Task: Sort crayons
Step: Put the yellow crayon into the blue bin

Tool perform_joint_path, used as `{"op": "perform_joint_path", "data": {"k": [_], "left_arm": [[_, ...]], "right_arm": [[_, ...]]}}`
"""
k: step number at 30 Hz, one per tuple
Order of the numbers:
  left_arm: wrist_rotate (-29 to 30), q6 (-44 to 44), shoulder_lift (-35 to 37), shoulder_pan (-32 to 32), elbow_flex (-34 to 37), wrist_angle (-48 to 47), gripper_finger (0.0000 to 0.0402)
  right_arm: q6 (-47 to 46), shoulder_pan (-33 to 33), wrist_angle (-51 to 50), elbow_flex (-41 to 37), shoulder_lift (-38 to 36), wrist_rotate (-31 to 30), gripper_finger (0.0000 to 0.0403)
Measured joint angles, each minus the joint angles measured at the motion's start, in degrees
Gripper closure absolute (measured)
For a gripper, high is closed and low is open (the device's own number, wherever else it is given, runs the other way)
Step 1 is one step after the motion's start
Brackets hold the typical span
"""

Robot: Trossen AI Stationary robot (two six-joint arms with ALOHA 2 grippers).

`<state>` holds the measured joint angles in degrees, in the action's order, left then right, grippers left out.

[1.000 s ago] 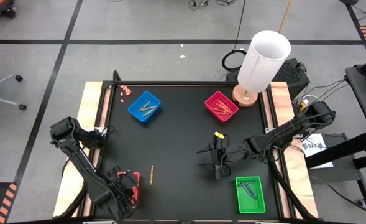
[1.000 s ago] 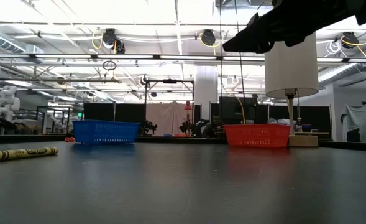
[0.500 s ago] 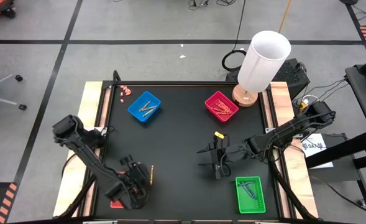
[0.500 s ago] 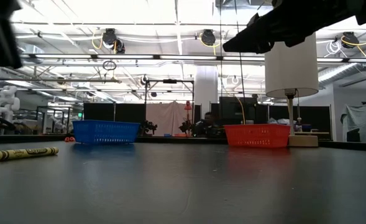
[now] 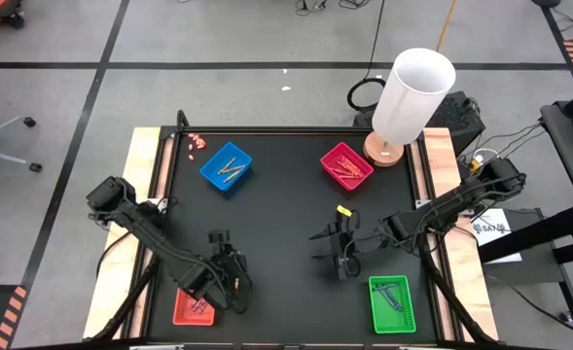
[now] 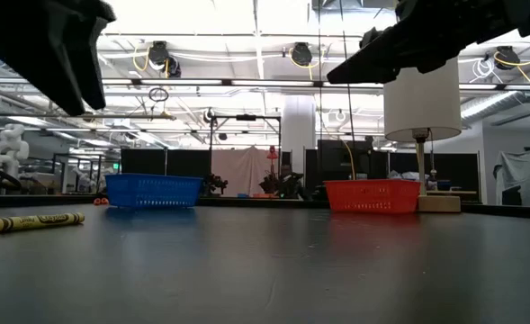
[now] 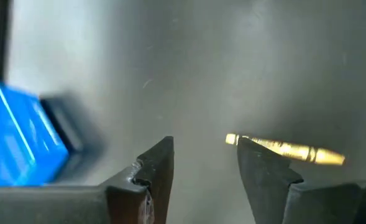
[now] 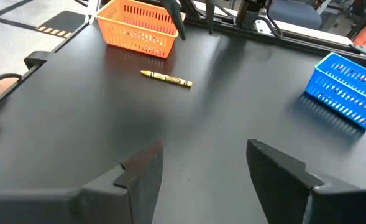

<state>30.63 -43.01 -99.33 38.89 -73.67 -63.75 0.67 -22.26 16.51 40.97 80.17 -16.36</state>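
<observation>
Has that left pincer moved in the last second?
Yes. The left pincer has swung rightward off the red tray, over the yellow crayon.

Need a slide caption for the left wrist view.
Left tool open above the black table, a yellow crayon beside one finger, blue tray nearby.

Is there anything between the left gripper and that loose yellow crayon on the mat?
Nothing visible. The left gripper hangs open right over the yellow crayon, which lies alone on bare black mat. The blue tray sits off to one side.
</observation>
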Motion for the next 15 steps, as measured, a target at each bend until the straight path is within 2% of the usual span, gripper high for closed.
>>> {"op": "perform_joint_path", "data": {"k": [7, 11, 15], "left_arm": [[-2.05, 29.26, 0.0, -0.33, 0.0, 1.88, 0.0233], [-3.02, 41.53, 0.0, -0.29, 0.0, 4.55, 0.0233], [-7.07, 52.61, -0.78, -0.57, 0.0, 7.87, 0.0233]], "right_arm": [[-0.52, -0.24, -3.81, -0.02, -3.55, -0.07, 0.0188], [-2.24, -1.09, -5.1, -0.02, -7.35, -0.12, 0.0188], [-2.09, -2.51, -5.91, 0.0, -9.35, -0.09, 0.0188]]}}
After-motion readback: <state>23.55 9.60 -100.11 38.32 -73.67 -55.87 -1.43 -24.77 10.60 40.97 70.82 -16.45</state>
